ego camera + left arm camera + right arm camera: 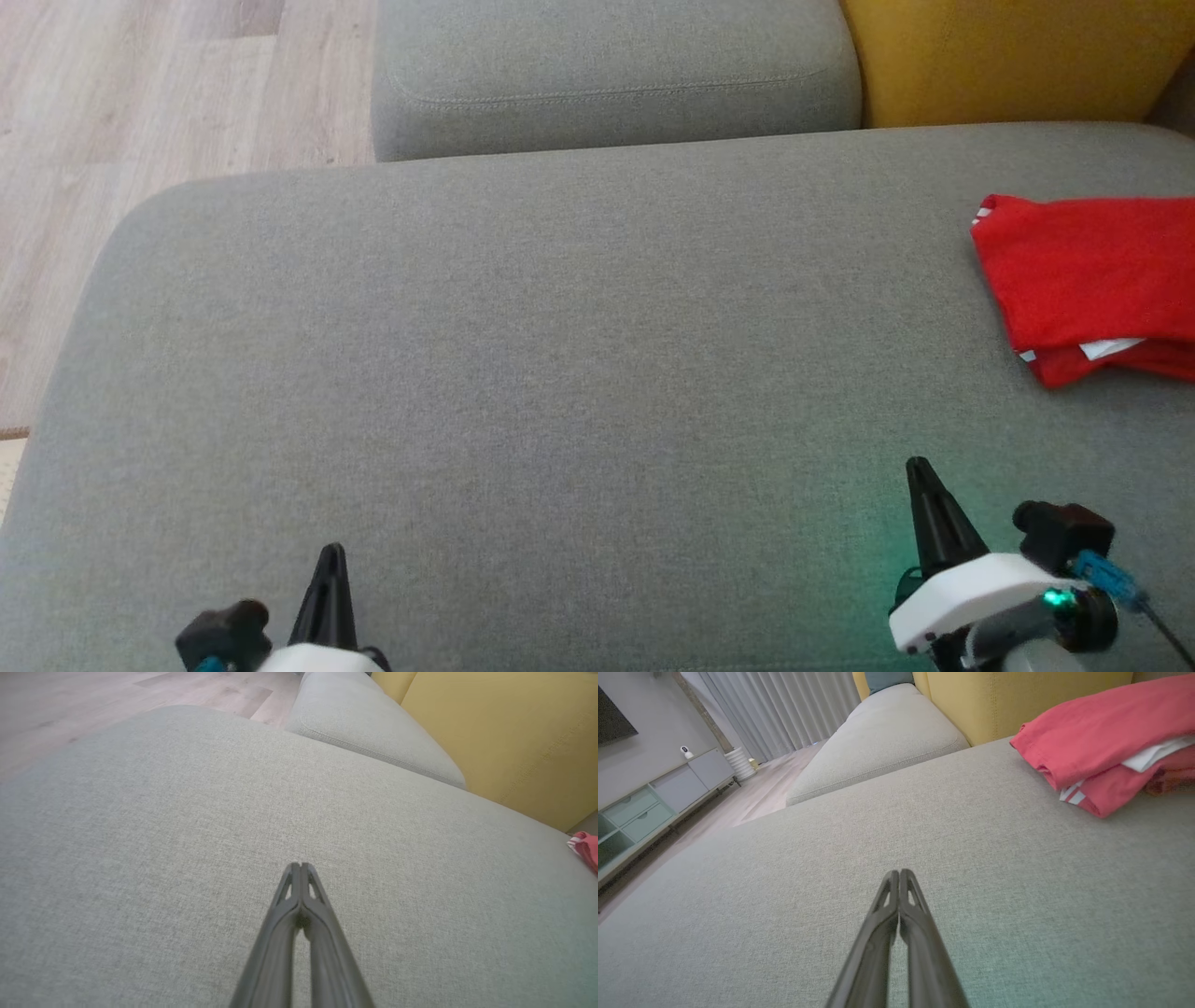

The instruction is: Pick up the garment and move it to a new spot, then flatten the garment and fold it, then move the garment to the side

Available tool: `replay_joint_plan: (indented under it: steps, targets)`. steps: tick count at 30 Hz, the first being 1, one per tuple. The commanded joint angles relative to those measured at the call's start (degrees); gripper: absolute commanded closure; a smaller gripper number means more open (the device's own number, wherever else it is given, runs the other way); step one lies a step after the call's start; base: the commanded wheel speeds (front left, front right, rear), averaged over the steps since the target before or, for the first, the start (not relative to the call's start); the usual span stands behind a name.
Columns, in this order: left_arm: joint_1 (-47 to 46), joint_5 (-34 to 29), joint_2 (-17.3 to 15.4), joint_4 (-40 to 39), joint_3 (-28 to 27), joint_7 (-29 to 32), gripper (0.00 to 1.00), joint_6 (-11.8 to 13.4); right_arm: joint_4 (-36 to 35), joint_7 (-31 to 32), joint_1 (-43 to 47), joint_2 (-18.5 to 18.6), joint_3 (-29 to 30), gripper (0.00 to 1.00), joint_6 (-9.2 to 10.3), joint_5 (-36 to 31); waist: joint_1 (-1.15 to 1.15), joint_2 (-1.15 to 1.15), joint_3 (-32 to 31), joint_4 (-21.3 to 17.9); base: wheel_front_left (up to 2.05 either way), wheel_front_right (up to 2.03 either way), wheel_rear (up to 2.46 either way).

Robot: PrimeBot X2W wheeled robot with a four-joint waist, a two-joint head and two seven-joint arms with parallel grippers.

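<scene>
Right gripper (920, 465), pressed together and empty, is sitting front-left of the red garment (1088, 275), nearer than the equally closed left gripper (331, 551).

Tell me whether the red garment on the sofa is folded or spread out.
Folded. The red garment lies in a compact stack on the grey cushion, layers doubled over with white trim showing between them.

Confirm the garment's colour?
Garment is red with white trim at the edges; the right wrist view shows it best.

Grey sofa seat (523, 373) bearing folded red garment (1092, 280)
</scene>
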State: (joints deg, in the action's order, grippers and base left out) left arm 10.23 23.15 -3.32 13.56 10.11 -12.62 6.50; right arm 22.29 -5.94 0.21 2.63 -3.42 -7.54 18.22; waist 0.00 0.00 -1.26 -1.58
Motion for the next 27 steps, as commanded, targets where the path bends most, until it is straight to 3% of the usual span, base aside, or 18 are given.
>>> replay_joint_plan:
  steps: [1, 27]
  targets:
    - [-2.89, 1.85, -0.42, -1.42, -1.18, 0.26, 1.0, -0.52, -2.28, 0.53, -3.24, 0.09, 0.32, 1.0, 0.01, 2.07, 0.0, 0.0, 0.02, 0.03, 0.0, 0.0, 0.0]
    - [-6.0, 18.11, -0.86, -0.96, -3.86, 3.9, 1.0, -3.65, -3.66, 3.26, -3.96, 0.16, 2.51, 1.0, 0.02, 18.69, 0.0, 0.0, 0.35, 0.39, 0.0, 0.0, 0.0]
